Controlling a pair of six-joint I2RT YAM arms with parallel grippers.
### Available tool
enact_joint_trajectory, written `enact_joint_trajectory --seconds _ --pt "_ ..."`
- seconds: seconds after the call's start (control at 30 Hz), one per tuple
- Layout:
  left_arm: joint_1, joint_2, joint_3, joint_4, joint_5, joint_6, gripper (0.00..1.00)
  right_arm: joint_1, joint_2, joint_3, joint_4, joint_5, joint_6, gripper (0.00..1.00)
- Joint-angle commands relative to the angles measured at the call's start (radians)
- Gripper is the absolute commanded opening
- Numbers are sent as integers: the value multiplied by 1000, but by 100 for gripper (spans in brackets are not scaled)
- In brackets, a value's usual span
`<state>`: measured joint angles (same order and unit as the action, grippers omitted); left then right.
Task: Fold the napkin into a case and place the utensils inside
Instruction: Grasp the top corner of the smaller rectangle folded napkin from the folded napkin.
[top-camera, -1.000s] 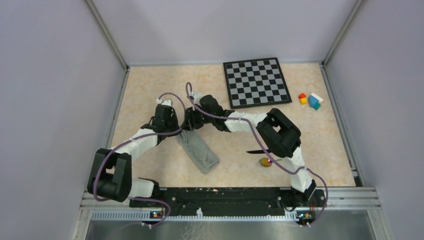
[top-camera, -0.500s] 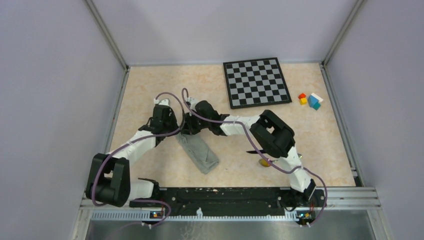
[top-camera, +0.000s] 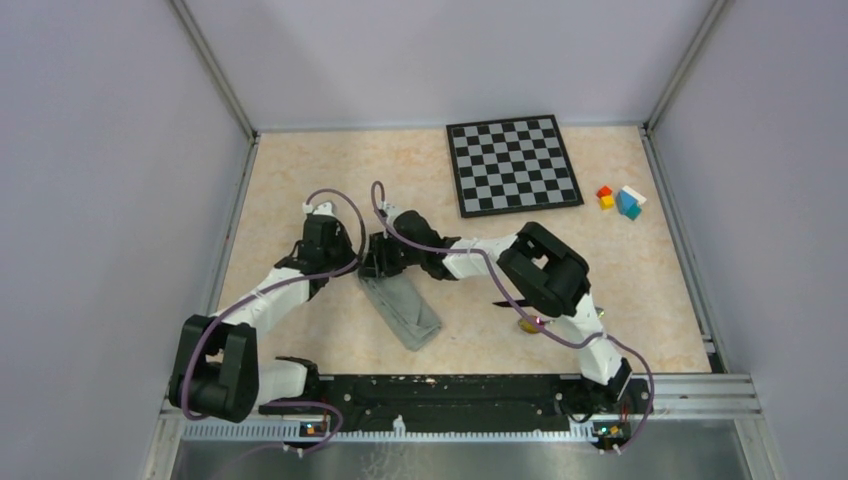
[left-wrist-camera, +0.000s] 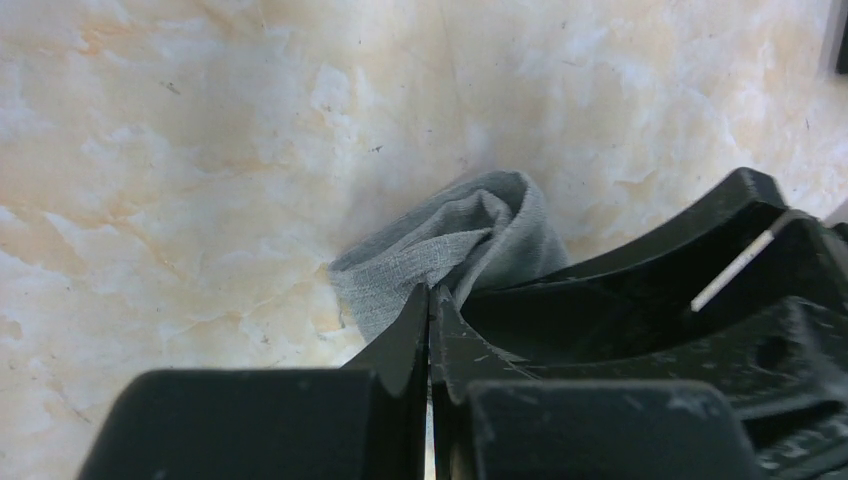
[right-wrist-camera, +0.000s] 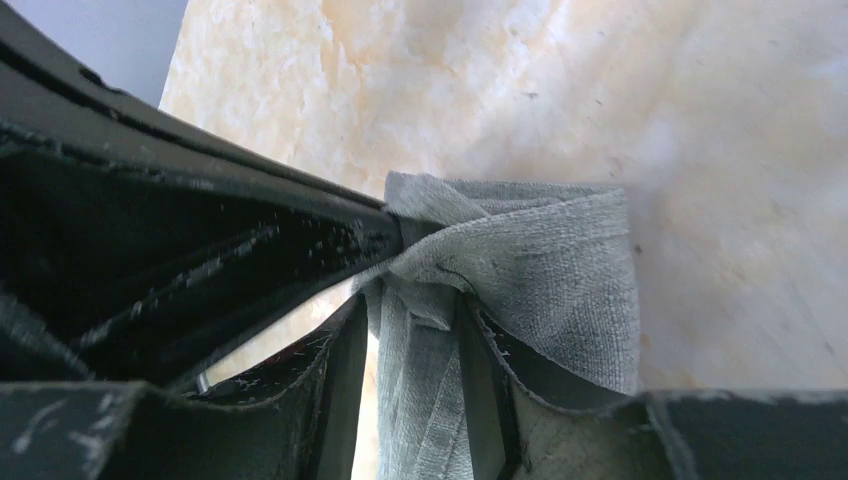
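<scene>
The bare stretch of the marbled surface (top-camera: 280, 180) lies at the far left. The left arm reaches inward across it from its base. The left end effector (left-wrist-camera: 430, 296) has its two fingers pressed flat together, and their tips meet at the bunched end of the napkin (top-camera: 408, 312). In the right wrist view one of those fingers comes in from the side, and the cloth puckers toward its tip, so it looks pinched there.

The napkin is folded into a narrow grey-green strip. It lies on the surface just left of centre and slants from the two end effectors down toward the near edge. Its far end is gathered and slightly raised, while the rest lies flat.

The right end effector (right-wrist-camera: 410, 305) comes to that same far end from the other side, close against the left one. Its fingers stand apart with a fold of the cloth running between them. A sliver of light shows between the cloth and one finger, so it straddles the fold rather than clamping it.

Further right, partly under the right arm, the dark knife (top-camera: 505, 303) lies on the surface, and the spoon (top-camera: 526, 325) sits just nearer, with only its yellow bowl showing. Both are well apart from the napkin. The chessboard (top-camera: 513, 165) sits at the far side, with a small cluster of coloured blocks (top-camera: 620, 200) to its right.
</scene>
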<state>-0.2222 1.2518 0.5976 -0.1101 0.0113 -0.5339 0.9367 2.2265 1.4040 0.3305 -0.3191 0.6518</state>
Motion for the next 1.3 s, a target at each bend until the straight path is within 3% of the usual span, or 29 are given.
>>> enact_joint_trajectory --seconds 0.0,0.17,0.37,0.6,1.03,1.17,1.27 --pt "7 -18 -2 30 11 2 0 -42 -131 -67 31 -65 7 39" --pt "12 -25 -7 28 19 6 0 -68 -165 -86 9 -66 -35 39" --pt "12 -30 -5 34 33 6 0 -84 -107 -25 -11 -61 -39 28" --pt "12 -30 9 28 38 11 0 -73 -57 18 -17 -53 -69 45" --pt "12 -20 5 48 58 -1 0 -30 15 83 -30 -4 -93 45" --pt "12 -21 2 48 56 -4 0 -26 26 100 -51 31 -98 31" --pt "13 -25 -4 47 49 -5 0 -24 19 105 -67 47 -108 12"
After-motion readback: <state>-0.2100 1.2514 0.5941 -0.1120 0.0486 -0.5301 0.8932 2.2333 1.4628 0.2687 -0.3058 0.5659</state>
